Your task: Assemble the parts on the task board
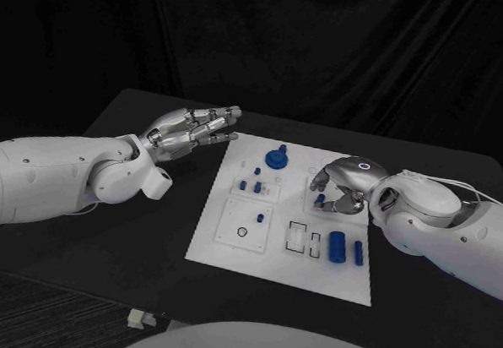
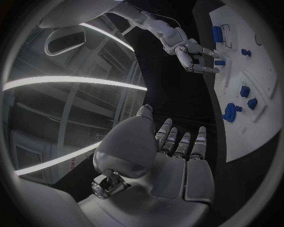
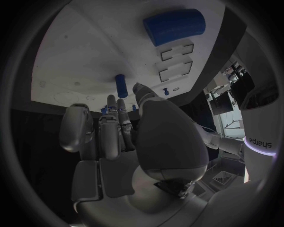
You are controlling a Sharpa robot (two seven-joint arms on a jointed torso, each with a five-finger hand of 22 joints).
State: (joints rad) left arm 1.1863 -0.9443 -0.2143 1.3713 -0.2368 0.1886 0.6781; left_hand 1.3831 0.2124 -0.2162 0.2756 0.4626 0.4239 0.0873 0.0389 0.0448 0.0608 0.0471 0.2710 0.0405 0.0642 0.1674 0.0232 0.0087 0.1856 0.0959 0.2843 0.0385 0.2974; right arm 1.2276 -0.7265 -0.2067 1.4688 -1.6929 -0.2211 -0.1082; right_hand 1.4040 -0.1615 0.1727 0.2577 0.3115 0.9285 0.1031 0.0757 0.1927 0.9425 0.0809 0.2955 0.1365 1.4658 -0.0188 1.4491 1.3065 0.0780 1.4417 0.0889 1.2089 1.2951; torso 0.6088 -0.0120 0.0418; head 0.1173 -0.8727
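The white task board (image 1: 225,252) lies mid-table with several blue parts on it. A round blue part (image 1: 278,157) sits near its far edge, small pegs (image 1: 257,173) stand beside it, and a large blue cylinder (image 1: 337,245) lies toward the near right. My right hand (image 1: 342,184) hangs over the board's far right, fingers curled down around a small blue peg (image 1: 320,200). In the right wrist view the peg (image 3: 121,85) stands just past my thumb and fingertips (image 3: 112,100); contact is unclear. My left hand (image 1: 189,133) hovers off the board's far left corner, fingers straight and spread, holding nothing.
Two rectangular slots (image 1: 299,235) and a ring outline (image 1: 241,231) mark the board's near half, with a shorter blue cylinder (image 1: 358,252) beside the large one. Bare black table (image 1: 109,243) surrounds the board.
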